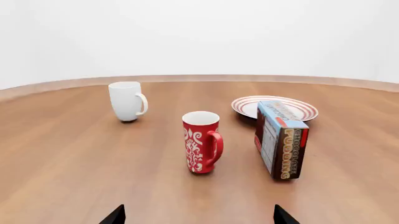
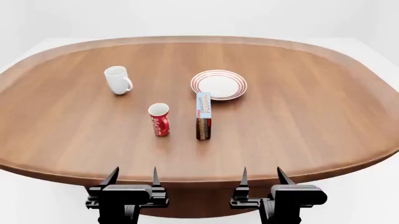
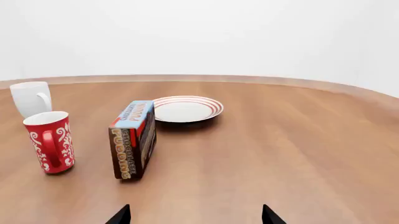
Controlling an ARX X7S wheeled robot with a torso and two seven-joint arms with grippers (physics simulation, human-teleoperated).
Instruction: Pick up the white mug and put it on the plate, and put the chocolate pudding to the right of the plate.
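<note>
I am looking down from the head camera at a large oval wooden table (image 2: 299,121), with both arms parked at its near edge. My left gripper (image 2: 132,176) is sitting open, its two dark fingers spread apart and holding nothing; my right gripper (image 2: 260,175) is standing the same way, spread and empty. In each wrist view only the tips of the fingers (image 1: 115,216) are showing at the frame edge, well apart from each other and touching nothing.

The white mug (image 2: 117,80) is standing upright on the far left part of the table, its handle facing toward the plate's side. The plate (image 2: 219,84) is lying flat to the mug's right, well apart from it, with nothing resting on it. The chocolate pudding box (image 2: 203,115) is standing on its narrow edge just in front of the plate, its far end close to the plate's near rim; I cannot tell whether they are touching. A red cup (image 2: 160,119) with a white pattern is standing upright just to the left of the box, nearer to me than the mug.

From the left wrist camera I am seeing the mug (image 1: 127,101) behind the red cup (image 1: 202,142), with the box (image 1: 281,139) partly covering the plate (image 1: 293,108). The right wrist camera is showing the box (image 3: 132,138) between the red cup (image 3: 50,141) and the plate (image 3: 184,108).
</note>
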